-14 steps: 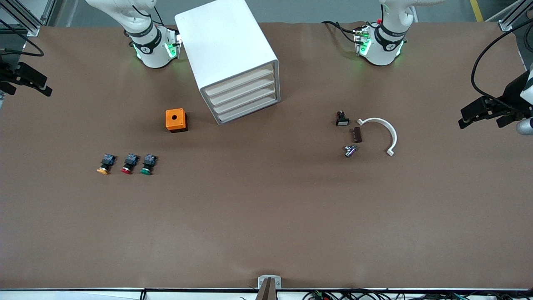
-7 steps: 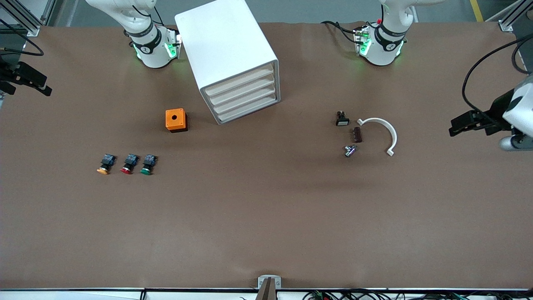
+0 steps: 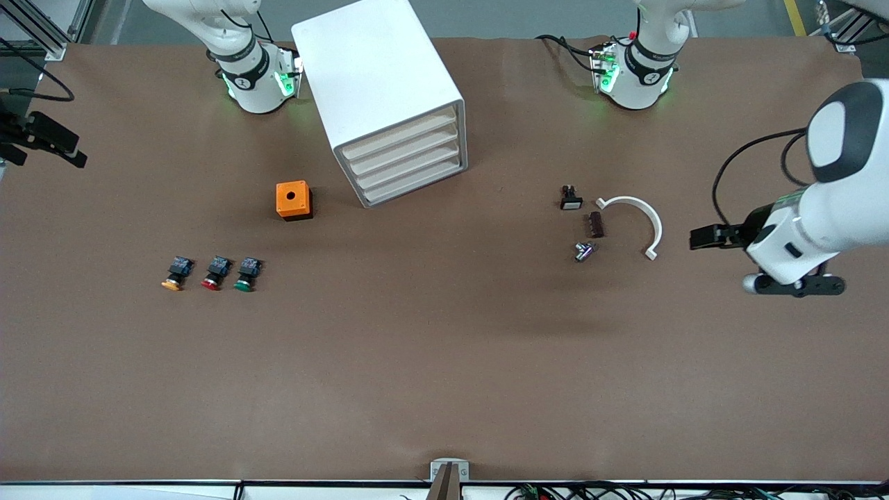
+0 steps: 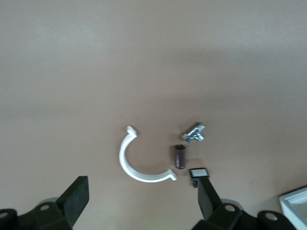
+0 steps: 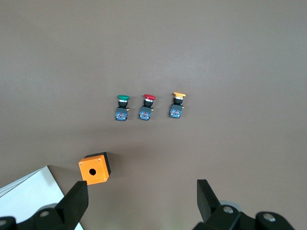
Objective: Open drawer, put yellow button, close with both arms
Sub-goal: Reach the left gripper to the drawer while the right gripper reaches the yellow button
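The yellow button (image 3: 173,275) lies on the brown desk (image 3: 444,382) toward the right arm's end, first in a row of three, with the red button (image 3: 213,273) beside it and the green button (image 3: 244,273) next. It looks small, hard and light, so it should lift easily, but the round cap may be smooth and could slip. The best place to hold it is probably the blocky black and blue body, squeezed on its two flat sides. The drawer (image 3: 401,135) is the top one of four in the white cabinet (image 3: 375,90), and it is shut. It looks stiff and light, and its beige front edge seems to be the spot to pull. An orange box (image 3: 293,200) sits near the cabinet, nearer to the front camera. The left end effector (image 3: 701,238) is wide open, holds nothing, and hangs over the desk just beside a white curved clip (image 3: 635,222). The right end effector (image 3: 66,149) is also wide open and empty, over the desk's edge at its own end.
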Available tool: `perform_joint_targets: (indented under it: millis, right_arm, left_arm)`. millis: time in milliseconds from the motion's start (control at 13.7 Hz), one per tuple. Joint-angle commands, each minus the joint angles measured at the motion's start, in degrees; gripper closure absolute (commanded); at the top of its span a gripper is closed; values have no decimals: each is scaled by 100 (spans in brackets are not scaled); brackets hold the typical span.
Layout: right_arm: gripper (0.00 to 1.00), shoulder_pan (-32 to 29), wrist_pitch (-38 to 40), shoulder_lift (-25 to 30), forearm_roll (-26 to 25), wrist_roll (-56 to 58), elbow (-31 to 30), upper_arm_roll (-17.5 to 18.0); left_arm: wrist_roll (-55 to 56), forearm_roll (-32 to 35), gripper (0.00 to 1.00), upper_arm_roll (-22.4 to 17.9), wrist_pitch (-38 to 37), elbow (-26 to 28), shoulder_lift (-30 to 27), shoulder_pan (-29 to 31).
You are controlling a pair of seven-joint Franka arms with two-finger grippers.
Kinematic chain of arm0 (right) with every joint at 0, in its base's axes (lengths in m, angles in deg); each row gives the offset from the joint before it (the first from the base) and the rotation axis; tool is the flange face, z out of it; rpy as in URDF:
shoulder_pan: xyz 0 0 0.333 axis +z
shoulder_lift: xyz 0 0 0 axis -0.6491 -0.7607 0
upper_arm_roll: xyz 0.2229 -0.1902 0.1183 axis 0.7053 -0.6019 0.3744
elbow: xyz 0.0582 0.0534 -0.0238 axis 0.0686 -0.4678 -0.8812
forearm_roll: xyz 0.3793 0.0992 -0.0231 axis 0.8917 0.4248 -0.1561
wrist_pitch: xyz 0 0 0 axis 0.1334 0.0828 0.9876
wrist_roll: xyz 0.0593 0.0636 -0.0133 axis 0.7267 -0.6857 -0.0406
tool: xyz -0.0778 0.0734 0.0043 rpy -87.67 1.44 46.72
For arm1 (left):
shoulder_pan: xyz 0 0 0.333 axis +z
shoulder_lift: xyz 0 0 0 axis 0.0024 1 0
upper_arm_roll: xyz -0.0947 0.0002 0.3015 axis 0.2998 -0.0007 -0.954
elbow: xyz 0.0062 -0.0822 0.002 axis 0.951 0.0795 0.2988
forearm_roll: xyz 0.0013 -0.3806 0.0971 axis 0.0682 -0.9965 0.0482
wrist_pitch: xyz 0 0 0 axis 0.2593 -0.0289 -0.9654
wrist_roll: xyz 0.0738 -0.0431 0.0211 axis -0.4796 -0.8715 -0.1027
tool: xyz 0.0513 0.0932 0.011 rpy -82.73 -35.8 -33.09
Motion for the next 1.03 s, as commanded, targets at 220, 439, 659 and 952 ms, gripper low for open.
perform_joint_targets:
  millis: [220,439,659,952]
  right_arm:
    - [0,-220,-67,-1105,3,3,727,-60]
    - [0,-229,-84,-1158,-58,-49,728,-60]
    - [0,-404,-565,-1307,29,-85,422,-60]
    - [0,-475,-1963,-1412,38,-120,-510,-60]
  left_arm:
    - [1378,-1158,0,10,401,-171,798,-297]
    - [2388,-1818,0,1,401,-171,983,-577]
    - [3452,-2468,0,1,401,-329,1124,-894]
    - [5129,-2637,0,-8,410,-689,1264,-1465]
